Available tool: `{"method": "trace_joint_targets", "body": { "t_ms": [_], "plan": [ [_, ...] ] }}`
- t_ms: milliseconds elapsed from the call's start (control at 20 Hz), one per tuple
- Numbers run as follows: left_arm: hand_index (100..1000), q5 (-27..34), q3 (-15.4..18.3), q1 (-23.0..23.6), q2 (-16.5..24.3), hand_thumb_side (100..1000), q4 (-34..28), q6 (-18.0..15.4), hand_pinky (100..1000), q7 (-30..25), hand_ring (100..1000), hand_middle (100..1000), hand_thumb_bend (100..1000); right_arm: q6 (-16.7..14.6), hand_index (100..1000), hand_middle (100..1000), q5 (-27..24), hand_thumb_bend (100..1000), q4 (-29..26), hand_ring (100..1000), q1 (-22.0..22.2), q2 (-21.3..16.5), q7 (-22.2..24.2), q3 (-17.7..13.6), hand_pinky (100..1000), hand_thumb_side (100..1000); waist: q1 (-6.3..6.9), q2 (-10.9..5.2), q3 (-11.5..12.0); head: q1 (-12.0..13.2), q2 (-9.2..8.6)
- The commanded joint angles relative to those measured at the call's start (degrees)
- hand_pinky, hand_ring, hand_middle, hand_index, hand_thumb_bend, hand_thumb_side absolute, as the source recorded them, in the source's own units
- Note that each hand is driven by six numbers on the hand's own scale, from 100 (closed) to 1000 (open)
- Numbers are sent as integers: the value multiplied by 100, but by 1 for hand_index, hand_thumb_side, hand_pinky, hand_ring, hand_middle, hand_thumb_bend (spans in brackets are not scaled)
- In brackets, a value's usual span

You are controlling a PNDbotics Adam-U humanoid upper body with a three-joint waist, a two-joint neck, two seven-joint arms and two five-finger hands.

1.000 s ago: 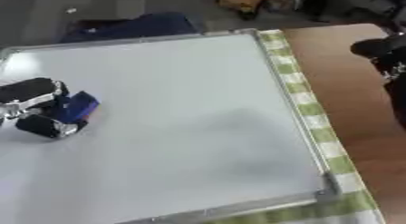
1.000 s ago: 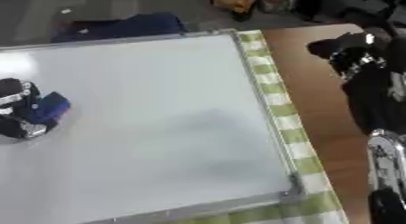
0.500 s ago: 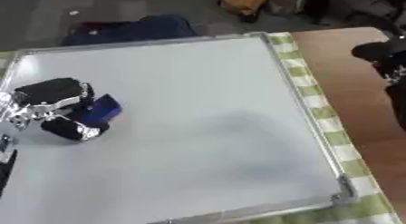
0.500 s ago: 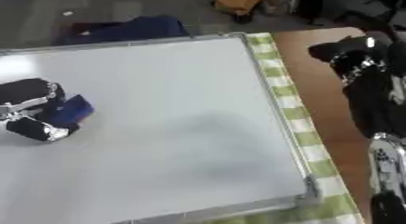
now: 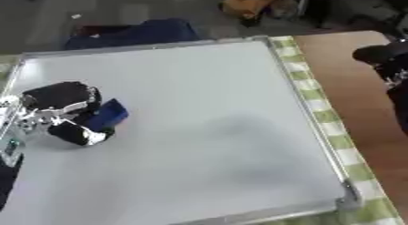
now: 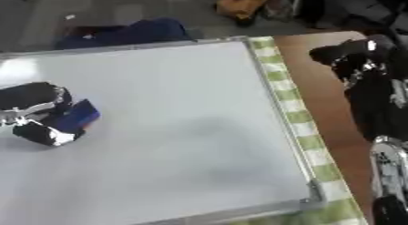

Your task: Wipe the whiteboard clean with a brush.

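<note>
Left hand (image 5: 60,108) sits at the left middle of the frame, fingers curled around the blue brush (image 5: 106,115), which is pressed on the whiteboard (image 5: 207,128). Right hand (image 6: 350,58) is at the upper right over the desk (image 6: 315,78); can't tell its fingers.

Green checked cloth (image 5: 325,115), brown table (image 5: 350,74), blue bag (image 5: 131,33) beyond.

One whiteboard (image 5: 207,128), one blue brush (image 5: 106,115), two robot hands: the left hand (image 5: 60,111), the right hand (image 6: 350,58). One green-checked cloth (image 5: 318,115).
</note>
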Motion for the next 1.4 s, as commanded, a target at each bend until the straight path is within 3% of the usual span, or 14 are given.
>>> {"method": "trace_joint_targets", "body": {
  "t_ms": [50, 550, 850, 1100, 1400],
  "plan": [
    [191, -39, -237, 77, -129, 563, 7, -535, 547, -455, 428, 229, 336, 15, 637, 530, -19, 436, -82, 728, -32, -71, -22, -18, 833, 779, -38, -104, -3, -27, -34],
    [189, 522, -464, 152, -212, 559, -118, -706, 530, -965, 412, 215, 331, 3, 637, 531, -29, 437, -82, 728, -43, -72, -44, -16, 832, 782, -61, -115, 5, -52, -35],
    [189, 698, -439, 185, -154, 557, -165, -548, 532, -1154, 413, 215, 329, -9, 637, 531, -35, 438, -82, 729, -47, -80, -47, -12, 832, 788, -77, -116, 27, -79, -46],
    [187, 421, -225, 220, -33, 559, -12, -198, 539, -931, 419, 219, 316, -32, 638, 531, -42, 441, -82, 729, -49, -90, -61, -17, 832, 792, -94, -107, 45, -93, -54],
    [187, -70, 1, 251, 264, 562, 218, 81, 548, -245, 425, 224, 309, -40, 637, 531, -28, 443, -82, 729, -39, -97, -55, -20, 833, 791, -97, -92, 76, -107, -13]
  ]
}}
